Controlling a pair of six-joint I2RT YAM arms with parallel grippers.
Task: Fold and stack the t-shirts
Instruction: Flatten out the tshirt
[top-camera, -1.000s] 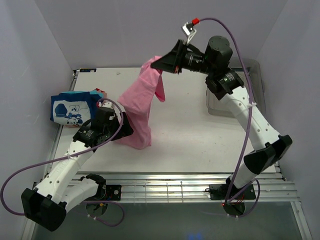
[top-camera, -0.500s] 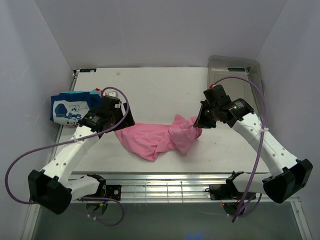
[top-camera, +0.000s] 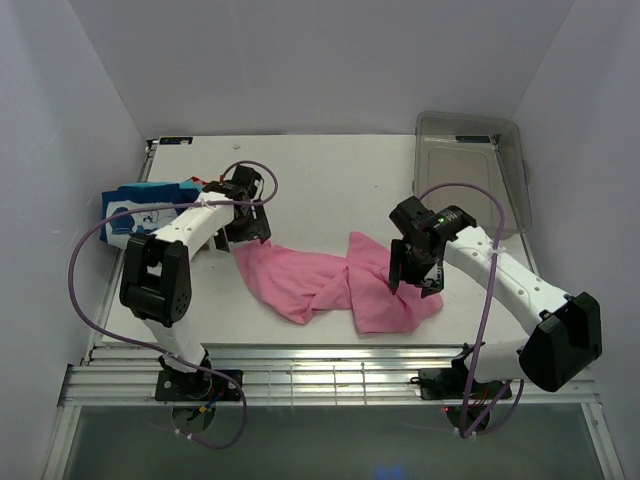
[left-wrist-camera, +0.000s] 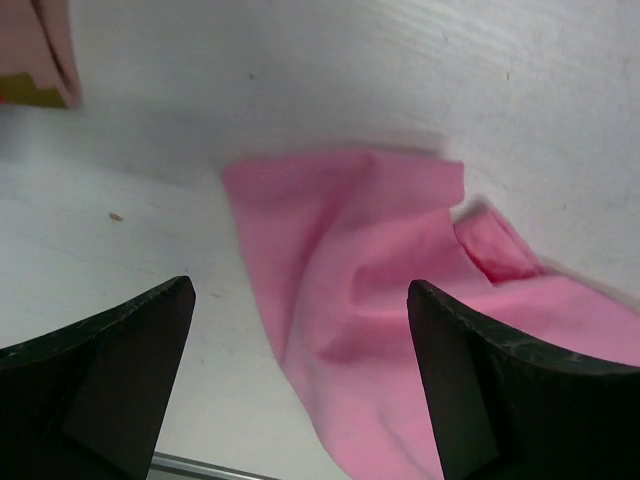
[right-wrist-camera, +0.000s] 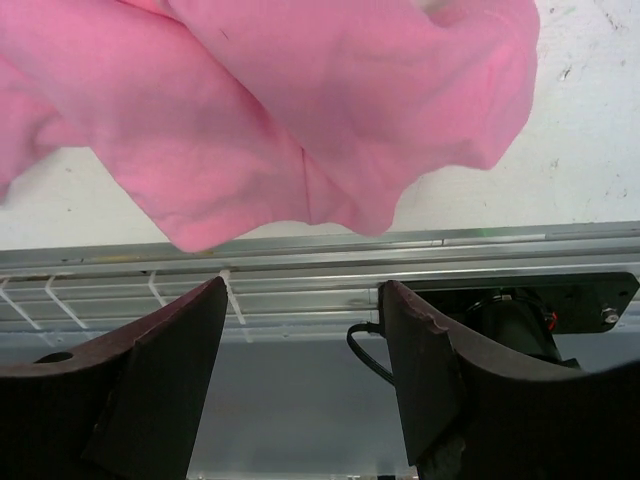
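Between the fingers of the left gripper (left-wrist-camera: 300, 300) nothing is held: they stand wide apart and empty, low over the table (top-camera: 330, 170), with one corner of the pink tee (left-wrist-camera: 350, 260) lying flat just ahead of them. The right gripper (right-wrist-camera: 302, 300) is likewise spread and empty, with the tee's other end bunched just beyond its tips.

The tee (top-camera: 310, 280) lies in a crumpled band across the near middle of the table, running from beside the left gripper to under the right one. It looks light, soft and limp, so it will likely sag and bunch when lifted and slide easily on the smooth top. Pinching two corners of one hem, or both shoulders, seems the best hold for spreading it.

Its right end sits close to the front edge (top-camera: 350, 347), so pulling it farther in looks safer. Open table lies behind it. The folded stack (top-camera: 135, 215) rests at the left edge, near the left arm, and the bin (top-camera: 505, 150) stands well apart at far right.
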